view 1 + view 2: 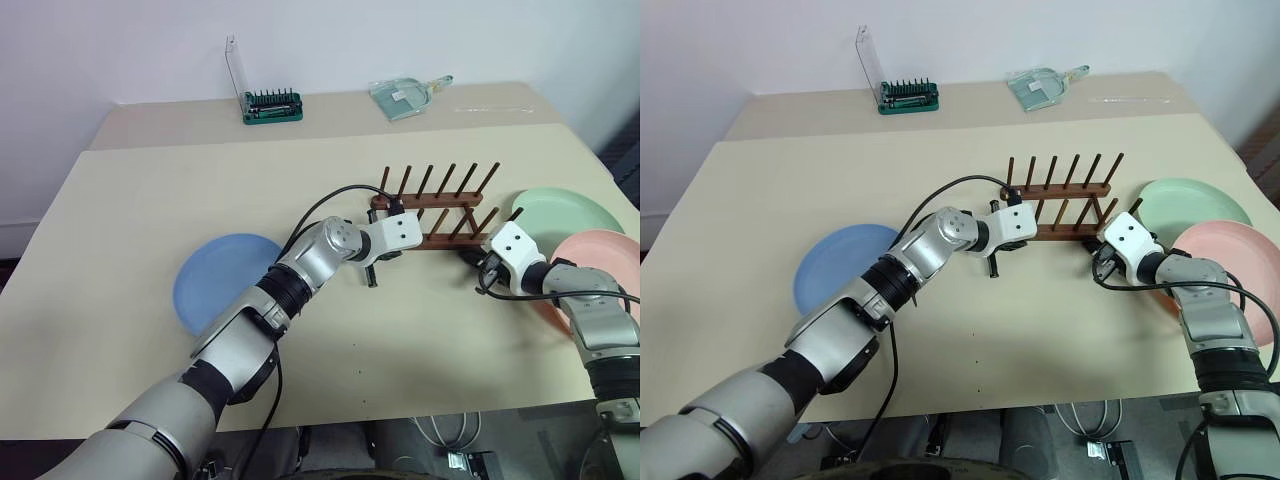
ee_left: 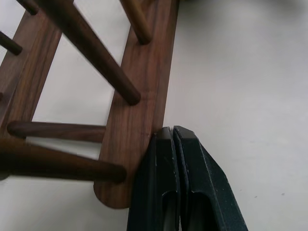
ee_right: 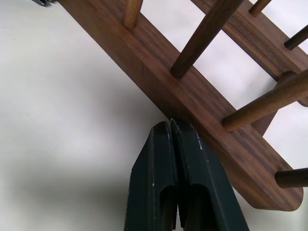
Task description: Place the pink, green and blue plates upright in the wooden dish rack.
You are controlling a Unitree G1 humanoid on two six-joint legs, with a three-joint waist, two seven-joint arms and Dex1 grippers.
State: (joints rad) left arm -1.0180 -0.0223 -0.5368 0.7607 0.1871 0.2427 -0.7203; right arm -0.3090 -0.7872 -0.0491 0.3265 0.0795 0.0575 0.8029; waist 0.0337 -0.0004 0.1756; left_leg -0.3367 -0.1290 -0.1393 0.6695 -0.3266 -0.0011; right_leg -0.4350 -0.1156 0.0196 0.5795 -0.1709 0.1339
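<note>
Both grippers, left (image 2: 172, 132) and right (image 3: 169, 125), fingers pressed together, tips against wooden dish rack's (image 1: 440, 205) near rail, likely nudging it square before loading 3 plates.

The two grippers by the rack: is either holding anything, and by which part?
Nothing is held. Both the left gripper and right gripper are shut empty, tips against the rack's near rail.

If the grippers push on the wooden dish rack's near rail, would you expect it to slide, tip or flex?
The wooden dish rack looks rigid, two solid rails joined by crossbars, so it probably won't flex. It stands empty and free on the smooth table, so it likely slides easily. With the shut left gripper and right gripper low against its rail, tipping seems unlikely.
</note>
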